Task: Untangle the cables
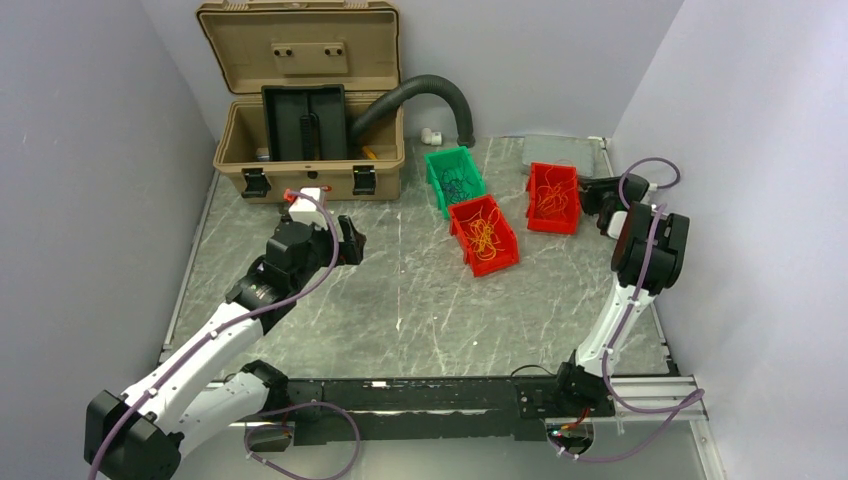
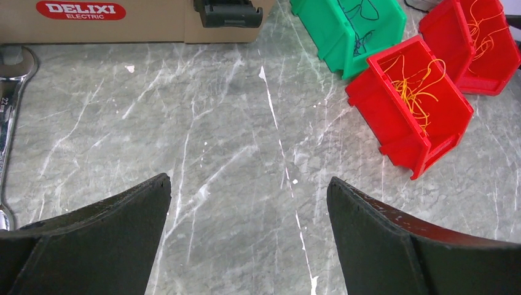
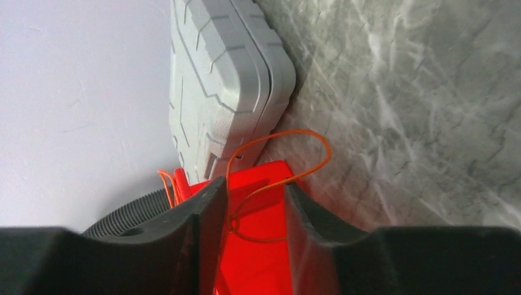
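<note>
An orange wire (image 3: 301,131) in the two-o'clock red bin (image 3: 270,169) is straddled by the narrowed, unclosed right end effector (image 3: 253,187); a pinch and lift are judged next.

We lose the lower end of the orange cable (image 3: 301,131) behind the right gripper (image 3: 255,184), which also covers most of the red bin (image 3: 252,258); the wrench (image 2: 9,123) runs off the left wrist view
</note>
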You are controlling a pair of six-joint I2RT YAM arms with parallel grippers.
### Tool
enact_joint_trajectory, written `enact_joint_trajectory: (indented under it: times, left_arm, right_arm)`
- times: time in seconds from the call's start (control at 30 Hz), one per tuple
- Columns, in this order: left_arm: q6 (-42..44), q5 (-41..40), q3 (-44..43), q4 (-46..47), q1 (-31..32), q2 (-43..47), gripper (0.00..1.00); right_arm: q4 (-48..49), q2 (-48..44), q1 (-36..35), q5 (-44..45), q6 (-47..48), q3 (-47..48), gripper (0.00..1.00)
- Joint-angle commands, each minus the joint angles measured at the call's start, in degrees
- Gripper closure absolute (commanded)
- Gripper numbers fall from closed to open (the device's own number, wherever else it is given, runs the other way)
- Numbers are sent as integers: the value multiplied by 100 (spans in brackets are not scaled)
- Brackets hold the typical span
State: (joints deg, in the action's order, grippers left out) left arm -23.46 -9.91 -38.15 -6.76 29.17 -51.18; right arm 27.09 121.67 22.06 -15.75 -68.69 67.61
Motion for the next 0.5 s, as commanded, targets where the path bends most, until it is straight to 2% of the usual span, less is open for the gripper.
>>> enact_joint_trajectory:
  times: [0.0, 0.13, 0.17, 0.23, 0.47]
  left_arm:
    - [-23, -63, -29, 44, -27, 18, 0]
    - [-16, -62, 12, 62, -32, 74, 1]
    - [-10, -29, 18, 80, -26, 70, 1]
    - [-23, 25, -5, 68, -28, 41, 1]
    - [-53, 42, 27, 72, -29, 38, 1]
  right_arm:
    - [352, -173, 6, -67, -21, 25, 68]
    - [286, -467, -3, -14, 305, 37, 100]
    - [276, -897, -9, -16, 377, 61, 100]
    - [201, -719, -34, 38, 552, 89, 100]
    - [-127, -1538, -244, 374, 1279, -54, 100]
